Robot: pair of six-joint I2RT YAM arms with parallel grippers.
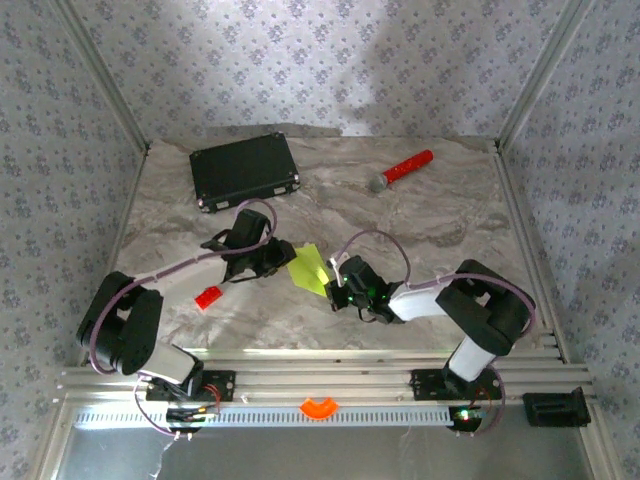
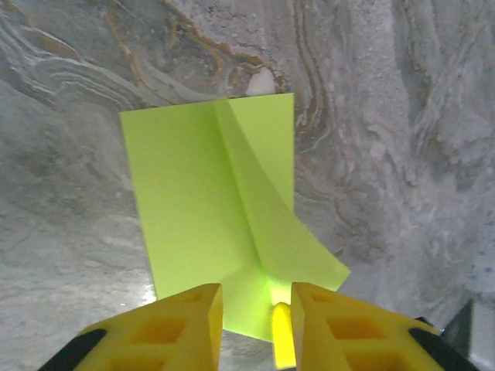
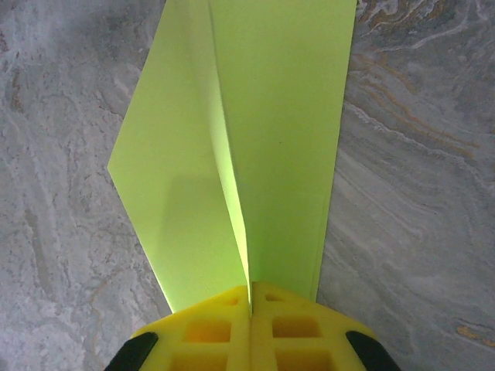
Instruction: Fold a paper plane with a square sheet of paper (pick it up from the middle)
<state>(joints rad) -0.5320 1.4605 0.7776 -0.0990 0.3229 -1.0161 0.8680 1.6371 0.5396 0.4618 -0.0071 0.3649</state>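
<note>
One desk (image 1: 420,230) of marbled grey, with two arms and two grippers.

- **Far left, to the rear:** one black case (image 1: 245,170), closed and lying flat.
- **Nearer, left of centre:** one small red block (image 1: 208,296), well apart from the case and just beside the left arm.
- **Next rightward:** left gripper (image 1: 283,262), reaching in toward the middle. In the wrist view, two yellow fingers (image 2: 182,317) parted by a clear gap. One yellow fingertip of the right gripper showing in that gap, nearer the right-hand finger. No pinch on the paper to be seen, so slack rather than clamped.
- **In the middle, between both grippers:** one square sheet of paper (image 1: 310,268), lime yellow-green and partly folded, with one lengthwise crease and one flap lifted. Resting on the desk or raised off it: cannot tell.
- **Just right of the sheet:** right gripper (image 1: 335,288), its two fingers (image 3: 302,325) pressed fully together on the near end of the crease, holding the sheet fast.
- **Farther right, to the rear:** one red-handled microphone (image 1: 400,170), lying alone, well apart from everything else.
</note>
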